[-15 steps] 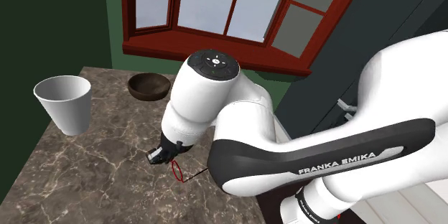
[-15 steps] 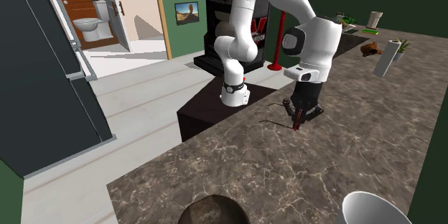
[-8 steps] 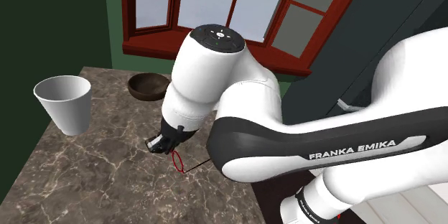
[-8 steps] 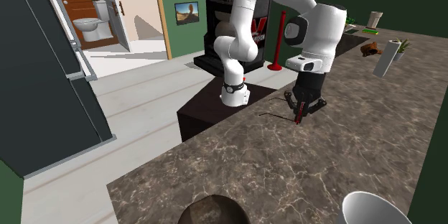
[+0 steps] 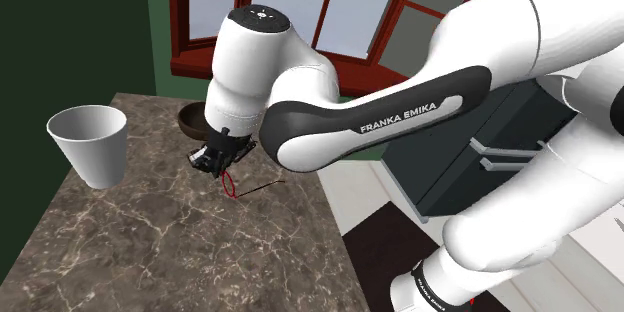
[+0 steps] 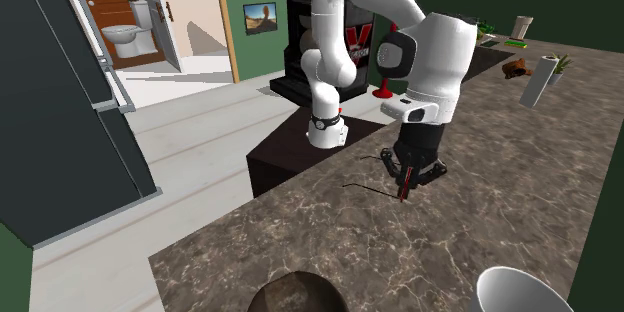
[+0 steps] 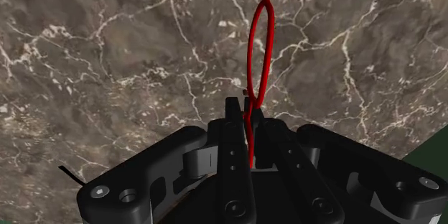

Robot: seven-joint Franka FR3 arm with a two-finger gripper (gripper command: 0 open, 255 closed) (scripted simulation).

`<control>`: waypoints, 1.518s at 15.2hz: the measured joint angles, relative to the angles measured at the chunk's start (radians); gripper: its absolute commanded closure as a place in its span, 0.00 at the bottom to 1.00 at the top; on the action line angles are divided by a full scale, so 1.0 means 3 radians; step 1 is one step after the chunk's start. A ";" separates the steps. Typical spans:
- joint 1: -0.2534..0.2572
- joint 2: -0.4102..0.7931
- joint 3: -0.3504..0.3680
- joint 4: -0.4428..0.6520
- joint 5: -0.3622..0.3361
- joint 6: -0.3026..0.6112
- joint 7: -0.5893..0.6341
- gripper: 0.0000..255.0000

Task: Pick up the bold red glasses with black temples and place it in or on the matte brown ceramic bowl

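Two black fingers of the gripper (image 7: 248,115) pinch the red glasses (image 7: 260,43) by one rim, short of the brown bowl (image 5: 189,119); the carry should go slowly (temples dangle) and end centred above it.

The brown marble worktop (image 5: 130,235) lies bare up to the dark brown bowl (image 5: 190,118); a white tapered cup (image 5: 88,142) stands well aside.

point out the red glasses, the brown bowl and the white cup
red glasses (image 7: 260,50): wrist view, middle of the red lens loop
brown bowl (image 5: 188,122): shoulder view, its exposed side wall
white cup (image 5: 92,155): shoulder view, its outer wall
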 measured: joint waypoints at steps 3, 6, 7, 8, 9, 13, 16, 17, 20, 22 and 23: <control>0.0151 0.0554 -0.0195 0.0361 -0.0595 -0.0183 0.0215 1.00; 0.0332 0.0920 -0.0421 0.0713 -0.0900 -0.0341 0.0208 1.00; 0.0435 0.1080 -0.0522 0.0876 -0.1022 -0.0408 0.0217 1.00; 0.0471 0.1159 -0.0570 0.0982 -0.1068 -0.0455 0.0187 1.00; 0.0500 0.1249 -0.0625 0.1085 -0.1119 -0.0485 0.0143 1.00; 0.0732 0.1674 -0.0863 0.1650 -0.1331 -0.0682 -0.0004 1.00; 0.0953 0.2017 -0.1031 0.2160 -0.1462 -0.0852 -0.0133 1.00; 0.1018 0.2139 -0.1084 0.2373 -0.1492 -0.0922 -0.0217 1.00; 0.1297 0.2535 -0.1235 0.3098 -0.1576 -0.1173 -0.0439 1.00; 0.1505 0.2814 -0.1326 0.3664 -0.1614 -0.1366 -0.0623 1.00; 0.1604 0.2961 -0.1373 0.3944 -0.1634 -0.1445 -0.0719 1.00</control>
